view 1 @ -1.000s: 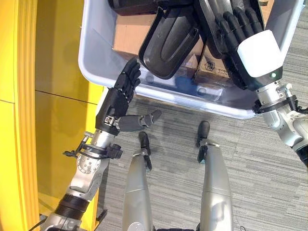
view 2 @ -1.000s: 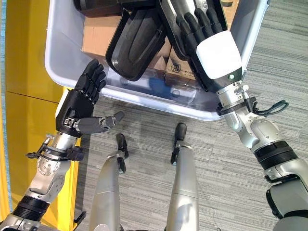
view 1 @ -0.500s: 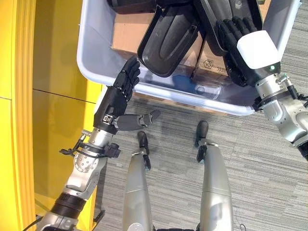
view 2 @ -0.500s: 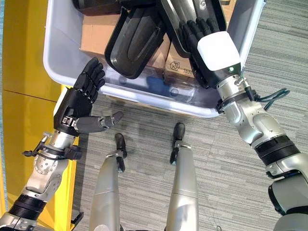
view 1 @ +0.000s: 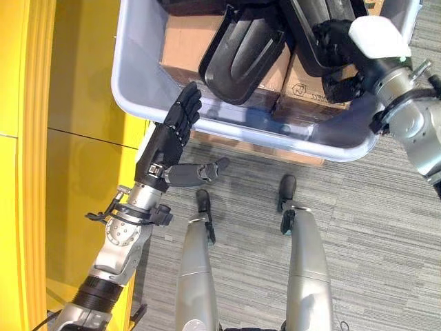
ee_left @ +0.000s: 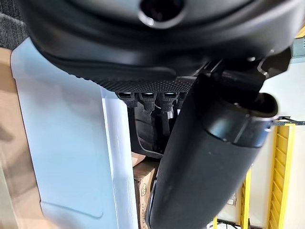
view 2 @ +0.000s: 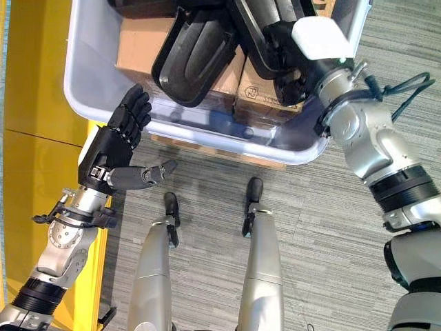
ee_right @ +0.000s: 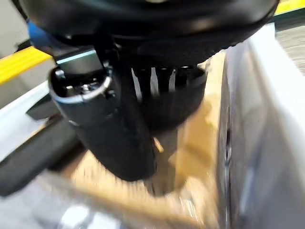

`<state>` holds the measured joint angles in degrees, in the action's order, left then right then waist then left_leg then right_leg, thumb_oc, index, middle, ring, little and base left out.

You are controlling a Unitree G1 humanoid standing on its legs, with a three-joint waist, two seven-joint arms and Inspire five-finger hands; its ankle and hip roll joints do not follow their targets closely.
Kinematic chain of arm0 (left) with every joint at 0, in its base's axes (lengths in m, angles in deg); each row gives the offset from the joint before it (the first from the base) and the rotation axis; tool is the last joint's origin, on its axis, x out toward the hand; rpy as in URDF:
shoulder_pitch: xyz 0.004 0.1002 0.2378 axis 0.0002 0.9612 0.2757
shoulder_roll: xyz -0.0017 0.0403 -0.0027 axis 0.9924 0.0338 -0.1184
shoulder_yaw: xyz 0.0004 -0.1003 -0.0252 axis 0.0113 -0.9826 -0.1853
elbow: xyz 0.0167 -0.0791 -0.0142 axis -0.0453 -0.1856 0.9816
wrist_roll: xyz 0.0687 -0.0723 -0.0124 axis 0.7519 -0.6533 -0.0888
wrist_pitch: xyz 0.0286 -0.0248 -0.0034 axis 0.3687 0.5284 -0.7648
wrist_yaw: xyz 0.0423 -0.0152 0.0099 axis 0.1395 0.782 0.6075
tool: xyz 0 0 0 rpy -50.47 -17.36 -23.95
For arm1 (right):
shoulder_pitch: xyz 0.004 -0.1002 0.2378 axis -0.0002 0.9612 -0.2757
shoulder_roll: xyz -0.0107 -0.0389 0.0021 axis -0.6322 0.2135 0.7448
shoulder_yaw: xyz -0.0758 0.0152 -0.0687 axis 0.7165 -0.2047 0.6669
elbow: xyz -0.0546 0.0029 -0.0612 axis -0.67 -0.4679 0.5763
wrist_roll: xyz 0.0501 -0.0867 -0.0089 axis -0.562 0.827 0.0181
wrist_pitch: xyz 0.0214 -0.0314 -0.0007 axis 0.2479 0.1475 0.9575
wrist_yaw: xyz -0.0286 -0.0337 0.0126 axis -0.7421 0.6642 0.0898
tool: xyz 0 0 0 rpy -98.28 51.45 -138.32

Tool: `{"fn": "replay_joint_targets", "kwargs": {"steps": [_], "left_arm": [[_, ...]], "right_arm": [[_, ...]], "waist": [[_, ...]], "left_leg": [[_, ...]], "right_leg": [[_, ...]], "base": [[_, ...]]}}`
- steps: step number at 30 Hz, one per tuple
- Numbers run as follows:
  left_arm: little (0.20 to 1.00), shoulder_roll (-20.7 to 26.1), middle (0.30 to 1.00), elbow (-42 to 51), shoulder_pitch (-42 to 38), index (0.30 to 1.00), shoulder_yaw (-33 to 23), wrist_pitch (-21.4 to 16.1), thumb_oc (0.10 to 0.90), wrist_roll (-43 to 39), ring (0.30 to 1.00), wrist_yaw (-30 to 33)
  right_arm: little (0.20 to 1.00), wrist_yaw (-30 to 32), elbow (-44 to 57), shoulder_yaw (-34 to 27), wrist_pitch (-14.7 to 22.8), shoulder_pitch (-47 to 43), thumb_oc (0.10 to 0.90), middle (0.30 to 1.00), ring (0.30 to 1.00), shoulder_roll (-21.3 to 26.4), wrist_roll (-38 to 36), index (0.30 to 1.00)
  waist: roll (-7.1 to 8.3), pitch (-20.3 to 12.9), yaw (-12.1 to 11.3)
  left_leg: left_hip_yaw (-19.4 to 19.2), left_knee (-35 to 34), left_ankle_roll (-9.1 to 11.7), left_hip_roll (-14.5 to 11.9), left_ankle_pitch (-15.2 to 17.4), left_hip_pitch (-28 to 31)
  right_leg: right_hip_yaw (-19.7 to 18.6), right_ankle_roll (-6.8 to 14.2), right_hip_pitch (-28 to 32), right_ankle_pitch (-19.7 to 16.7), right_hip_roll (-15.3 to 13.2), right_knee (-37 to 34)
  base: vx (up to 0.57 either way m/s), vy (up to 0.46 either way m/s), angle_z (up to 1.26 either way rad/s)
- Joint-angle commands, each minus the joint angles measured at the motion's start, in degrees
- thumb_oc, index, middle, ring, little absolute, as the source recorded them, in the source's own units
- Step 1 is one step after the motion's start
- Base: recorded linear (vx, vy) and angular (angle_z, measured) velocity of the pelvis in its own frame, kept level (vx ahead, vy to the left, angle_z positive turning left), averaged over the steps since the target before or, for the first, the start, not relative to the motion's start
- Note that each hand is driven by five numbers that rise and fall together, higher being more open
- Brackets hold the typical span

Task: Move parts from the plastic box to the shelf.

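Note:
The pale grey plastic box [view 1: 138,103] stands on a tan support in front of me, holding black shell-shaped parts and cardboard boxes. One black part [view 1: 238,58] leans across the middle. Beside it a second black part [view 1: 306,31] lies under my right hand [view 1: 334,38], which reaches down into the box from the right, its white cover turned upward. My left hand [view 1: 169,141] is open, with straight fingers over the rim at the box's near left corner and the thumb pointing sideways. The left wrist view looks past the thumb [ee_left: 205,162] along the box wall [ee_left: 66,143].
The yellow shelf [view 1: 76,138] runs along the left side, close to my left arm. Cardboard boxes [view 1: 186,48] lie under the black parts. A wooden board [view 1: 275,152] pokes out under the box's near edge. Grey carpet [view 1: 372,227] spreads to the right.
My right hand has tipped at the wrist and gone deeper into the box, over the second black part. The left hand stays at the box corner.

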<state>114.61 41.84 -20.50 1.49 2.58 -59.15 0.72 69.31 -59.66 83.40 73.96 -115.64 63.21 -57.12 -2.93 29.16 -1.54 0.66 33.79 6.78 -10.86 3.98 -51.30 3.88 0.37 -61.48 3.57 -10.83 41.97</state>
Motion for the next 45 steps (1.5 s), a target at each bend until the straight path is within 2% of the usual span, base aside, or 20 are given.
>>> {"fn": "replay_joint_targets", "kwargs": {"steps": [1, 6, 8, 12, 15, 16, 20, 22, 23, 27, 30, 36, 37, 38, 43, 45], "left_arm": [[1.000, 2.68, 1.000, 5.34, 1.55, 1.000, -2.21, -2.44, 0.900, -2.07, 1.000, -1.63], [1.000, 2.41, 1.000, 5.00, 1.97, 1.000, -2.25, -2.91, 0.900, -2.48, 1.000, -1.99], [1.000, 2.02, 1.000, 5.03, 2.22, 1.000, -2.26, -3.45, 0.900, -1.99, 1.000, -2.36], [1.000, 1.90, 1.000, 5.45, 3.00, 1.000, -2.24, -4.84, 0.900, -2.00, 1.000, -0.32], [1.000, 1.07, 1.000, 4.48, 2.02, 1.000, -2.75, -5.17, 0.900, -3.61, 1.000, -0.94], [1.000, 0.16, 1.000, 5.18, 2.37, 1.000, -2.64, -5.23, 0.900, -2.68, 1.000, -0.63], [1.000, -1.18, 1.000, 4.80, 2.79, 1.000, -1.87, -6.76, 0.900, -1.92, 1.000, 0.17], [1.000, -1.60, 1.000, 4.77, 2.99, 1.000, -1.70, -7.49, 0.900, -1.57, 1.000, 0.80], [1.000, -2.15, 1.000, 4.60, 2.83, 1.000, -1.58, -7.68, 0.900, -1.31, 1.000, 1.17], [1.000, -3.00, 1.000, 4.74, 2.86, 1.000, -1.73, -8.13, 0.900, -0.63, 1.000, 2.78], [1.000, -3.40, 1.000, 5.08, 3.17, 1.000, -2.04, -8.07, 0.900, -0.29, 1.000, 3.35], [1.000, -4.19, 1.000, 7.16, 5.01, 1.000, -3.84, -7.64, 0.900, 0.88, 1.000, 4.90], [1.000, -4.17, 1.000, 7.58, 4.70, 1.000, -4.25, -7.41, 0.900, 1.04, 1.000, 5.21], [1.000, -4.20, 1.000, 7.81, 4.79, 1.000, -4.40, -7.23, 0.900, 1.25, 1.000, 5.46], [1.000, -4.48, 1.000, 8.13, 5.12, 1.000, -5.31, -6.60, 0.900, 1.21, 1.000, 5.30], [1.000, -4.47, 1.000, 8.31, 5.39, 1.000, -5.80, -6.15, 0.900, 1.41, 1.000, 4.64]], "right_arm": [[0.300, -10.60, -12.22, 4.37, -6.34, 6.28, 0.400, 0.300, 0.300, -1.25, -0.40, 0.300], [0.300, -6.64, -12.68, 3.17, -4.00, 7.01, 0.400, 0.300, 0.300, -1.58, 1.11, 0.300], [0.300, -3.60, -12.54, 2.54, -1.93, 7.42, 0.400, 0.300, 0.300, -1.65, 3.04, 0.300], [0.300, 0.93, -11.58, 0.94, 1.77, 8.88, 0.400, 0.300, 0.300, -1.61, 2.19, 0.300], [0.300, 4.69, -7.76, -0.45, 2.75, 9.58, 0.400, 0.300, 0.300, -2.80, 6.61, 0.300], [0.300, 8.37, -4.09, -1.89, 2.69, 11.82, 0.400, 0.300, 0.300, -3.80, 10.33, 0.300], [0.300, 17.14, 0.61, -3.56, 4.25, 15.82, 0.400, 0.300, 0.300, -6.13, 15.49, 0.300], [0.300, 20.41, 2.38, -4.39, 4.62, 17.49, 0.400, 0.300, 0.300, -6.97, 16.27, 0.300], [0.300, 23.96, 3.21, -5.27, 5.59, 19.29, 0.400, 0.300, 0.300, -8.11, 16.73, 0.300], [0.300, 31.55, 8.63, -9.43, 9.22, 24.33, 0.400, 0.300, 0.300, -10.98, 17.46, 0.300], [0.300, 33.58, 11.74, -10.95, 9.89, 26.33, 0.400, 0.300, 0.300, -11.98, 18.55, 0.300], [0.300, 38.85, 22.91, -16.41, 13.58, 33.88, 0.400, 0.300, 0.300, -14.19, 22.63, 0.300], [0.300, 39.34, 24.14, -17.11, 14.06, 33.99, 0.400, 0.300, 0.300, -14.23, 23.25, 0.300], [0.300, 39.86, 25.43, -17.65, 14.43, 34.54, 0.400, 0.300, 0.300, -14.39, 24.07, 0.300], [0.300, 39.60, 32.20, -19.98, 16.78, 36.55, 0.400, 0.300, 0.300, -14.76, 24.86, 0.300], [0.300, 39.88, 34.92, -21.04, 17.35, 37.02, 0.400, 0.300, 0.300, -14.47, 25.55, 0.300]], "waist": [[0.12, 0.64, -1.62], [0.07, 0.64, -1.58], [0.00, 0.64, -1.52], [-0.33, 0.64, -1.42], [-0.20, 0.64, -0.80], [-0.43, 0.64, -0.52], [-0.78, 0.64, 0.19], [-0.89, 0.64, 0.49], [-0.98, 0.64, 0.85], [-1.23, 0.64, 2.27], [-1.08, 0.64, 2.78], [-0.57, 0.64, 4.73], [-0.64, 0.64, 4.86], [-0.63, 0.64, 5.03], [-0.23, 0.64, 5.88], [0.09, 0.64, 6.04]], "left_leg": [[0.71, -0.33, -4.62, 2.19, 2.20, -3.15], [0.65, -0.45, -4.65, 2.17, 2.20, -2.85], [0.49, -0.60, -4.71, 2.14, 2.25, -2.55], [0.44, -0.64, -4.70, 2.25, 2.35, -2.30], [0.01, -0.76, -4.82, 2.23, 2.54, -1.83], [-0.09, -0.99, -4.81, 2.42, 2.44, -1.75], [-0.50, -1.49, -4.88, 2.58, 2.52, -1.04], [-0.74, -1.87, -4.86, 2.53, 2.45, -0.69], [-1.04, -2.23, -4.83, 2.42, 2.34, -0.29], [-1.87, -3.88, -4.47, 2.33, 2.00, 2.06], [-2.19, -4.50, -4.38, 2.24, 1.94, 3.27], [-3.50, -7.02, -4.01, 1.41, 2.03, 9.29], [-4.12, -7.67, -4.33, 1.08, 0.65, 8.93], [-4.33, -8.02, -4.28, 0.96, 0.67, 9.95], [-5.28, -9.77, -4.04, 0.27, 1.02, 16.04], [-5.76, -10.57, -4.06, 0.11, 1.45, 20.13]], "right_leg": [[2.38, -2.64, 3.62, 14.02, 1.41, 8.53], [2.40, -2.62, 3.98, 14.02, 1.49, 8.37], [2.44, -2.57, 4.33, 13.98, 1.57, 8.08], [2.24, -2.51, 4.53, 13.99, 1.55, 7.93], [1.81, -2.16, 4.82, 13.83, 1.78, 7.51], [1.56, -2.20, 4.89, 13.79, 2.13, 7.18], [1.12, -2.07, 5.47, 13.70, 2.47, 6.38], [0.91, -1.99, 5.67, 13.65, 2.65, 6.10], [0.63, -1.98, 5.89, 13.56, 2.79, 5.76], [-0.22, -1.87, 7.52, 13.33, 3.46, 4.28], [-0.43, -1.83, 8.52, 13.22, 3.62, 3.64], [-1.39, -1.82, 13.45, 13.15, 3.87, 1.25], [-1.10, -2.20, 12.86, 11.81, 3.89, 0.71], [-1.23, -2.13, 13.71, 11.79, 3.88, 0.41], [-1.60, -1.97, 19.13, 11.87, 3.76, -1.20], [-1.47, -1.99, 23.02, 12.24, 3.54, -1.97]], "base": [[0.01, -0.013, 0.05], [0.00, 0.000, 0.03], [0.00, 0.009, 0.02], [0.00, 0.011, 0.03], [0.00, 0.013, 0.01], [-0.02, 0.037, 0.02], [-0.02, 0.050, -0.03], [-0.03, 0.059, -0.06], [-0.03, 0.058, -0.03], [-0.04, 0.076, -0.08], [-0.03, 0.051, -0.07], [-0.03, 0.075, -0.07], [-0.06, 0.048, -0.06], [-0.07, 0.061, -0.02], [0.01, 0.052, -0.07], [0.03, 0.040, -0.12]]}}
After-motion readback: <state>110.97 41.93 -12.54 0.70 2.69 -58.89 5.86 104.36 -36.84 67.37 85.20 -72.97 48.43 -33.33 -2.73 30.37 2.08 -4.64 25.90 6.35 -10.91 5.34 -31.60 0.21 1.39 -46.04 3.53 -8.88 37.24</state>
